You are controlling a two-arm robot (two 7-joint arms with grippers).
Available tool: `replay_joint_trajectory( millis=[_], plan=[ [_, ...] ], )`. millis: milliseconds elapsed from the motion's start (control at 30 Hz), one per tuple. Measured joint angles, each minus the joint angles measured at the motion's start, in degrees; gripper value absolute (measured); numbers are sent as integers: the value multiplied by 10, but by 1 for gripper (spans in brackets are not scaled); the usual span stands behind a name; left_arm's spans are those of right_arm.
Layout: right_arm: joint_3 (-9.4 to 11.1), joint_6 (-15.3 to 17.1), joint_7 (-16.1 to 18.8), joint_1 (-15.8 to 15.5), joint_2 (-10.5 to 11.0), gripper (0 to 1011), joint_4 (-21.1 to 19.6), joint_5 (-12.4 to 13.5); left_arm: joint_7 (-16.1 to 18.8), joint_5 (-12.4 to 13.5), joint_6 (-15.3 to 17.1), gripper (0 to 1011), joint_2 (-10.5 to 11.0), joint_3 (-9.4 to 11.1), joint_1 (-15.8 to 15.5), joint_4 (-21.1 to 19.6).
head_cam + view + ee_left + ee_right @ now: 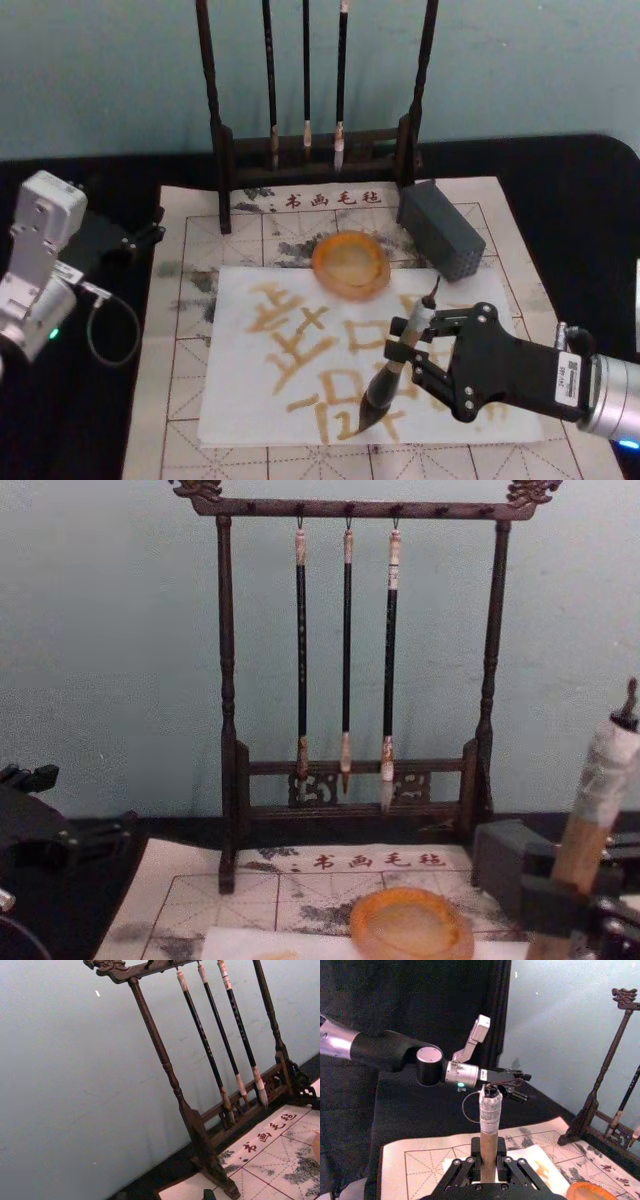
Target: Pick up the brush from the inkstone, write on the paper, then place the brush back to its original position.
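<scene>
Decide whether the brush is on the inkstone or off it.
Off. The right gripper holds the brush, tip on the paper; the inkstone sits bare. Left gripper parked aside.

In the chest view the brush (590, 825) runs off the bottom edge below the right gripper (552, 898). In the head view that gripper covers strokes on the paper (235, 410) right of the brush; the 3 thin brushes (306, 70) beyond are cut off on top.

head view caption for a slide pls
Right pincer holds the brush tip-down on the paper among amber strokes, inkstone behind, left pincer idle
</scene>
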Motion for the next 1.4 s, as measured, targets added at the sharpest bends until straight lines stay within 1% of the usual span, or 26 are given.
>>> replay_joint_trajectory(
  millis=[300,633,733,800,833,933,1033,1100,1167,1200,1267,1300,1400],
  plan=[
    [7,-3,1,-5,1,199,-3,3,0,0,0,1001,0,0,0,0],
    [26,-17,10,-17,7,198,-29,27,0,0,0,1001,0,0,0,0],
    [33,-20,12,-18,7,199,-34,38,0,0,0,1001,0,0,0,0],
    [38,-19,14,-16,5,199,-35,51,0,0,0,1001,0,0,0,0],
    [41,-16,16,-13,2,198,-33,64,0,0,0,1001,0,0,0,0],
    [45,-10,17,-9,-2,199,-28,80,0,0,0,1001,0,0,0,0],
    [51,2,16,2,-12,199,-15,108,0,0,0,1001,0,0,0,0],
    [53,8,14,6,-17,199,-9,119,0,0,0,1001,0,0,0,0],
    [56,13,11,11,-21,199,-4,130,0,0,0,1001,0,0,0,0],
    [58,19,8,15,-26,199,2,141,0,0,0,1001,0,0,0,0],
    [60,24,4,19,-30,199,8,151,0,0,0,1001,0,0,0,0],
    [61,31,-1,24,-36,199,15,161,0,0,0,1001,0,0,0,0],
    [62,41,-13,32,-45,198,27,174,0,0,0,1001,0,0,0,0]
  ],
)
